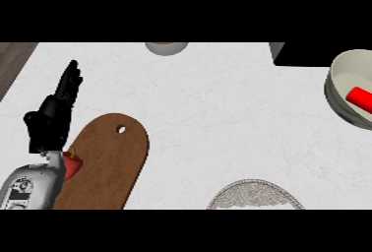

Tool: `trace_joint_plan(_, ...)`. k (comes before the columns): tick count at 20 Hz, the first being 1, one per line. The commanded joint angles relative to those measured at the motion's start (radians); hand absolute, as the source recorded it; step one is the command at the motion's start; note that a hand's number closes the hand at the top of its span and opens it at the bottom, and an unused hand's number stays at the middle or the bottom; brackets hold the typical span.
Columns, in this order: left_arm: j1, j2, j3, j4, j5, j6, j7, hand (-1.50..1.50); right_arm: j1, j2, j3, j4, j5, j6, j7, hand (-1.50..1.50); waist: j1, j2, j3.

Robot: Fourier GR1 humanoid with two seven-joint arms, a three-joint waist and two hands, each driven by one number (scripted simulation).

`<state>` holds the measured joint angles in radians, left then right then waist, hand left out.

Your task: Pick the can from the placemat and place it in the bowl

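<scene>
The can [359, 98] lies in the bowl [335, 93], far right.

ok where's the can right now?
In the head view the red can lies inside the white bowl at the right edge of the counter, far from the left robot hand.

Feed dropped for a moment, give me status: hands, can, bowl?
Left hand open, resting at left. Right hand out of view. Red can lying in bowl. Nothing in the way.
</scene>
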<state>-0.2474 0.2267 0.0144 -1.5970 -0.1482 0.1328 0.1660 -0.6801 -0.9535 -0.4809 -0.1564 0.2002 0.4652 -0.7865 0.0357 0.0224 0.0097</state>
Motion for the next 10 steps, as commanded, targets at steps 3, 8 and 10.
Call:
trace_joint_plan(3,0.001,-0.011,0.001,0.010,-0.015,0.020,0.003,0.00,0.070,-0.035,-0.003,-0.023,-0.018,0.231,-0.143,-1.50,-0.012,-0.001,0.002)
trace_joint_plan(8,0.037,0.006,0.016,-0.014,0.009,-0.005,-0.010,0.00,0.163,-0.041,0.001,-0.049,-0.034,0.271,-0.191,-1.50,-0.020,-0.009,0.002)
trace_joint_plan(10,0.018,-0.028,-0.007,0.006,-0.018,0.028,-0.005,0.00,0.149,-0.034,0.001,-0.068,-0.044,0.272,-0.178,-1.50,-0.024,-0.006,0.001)
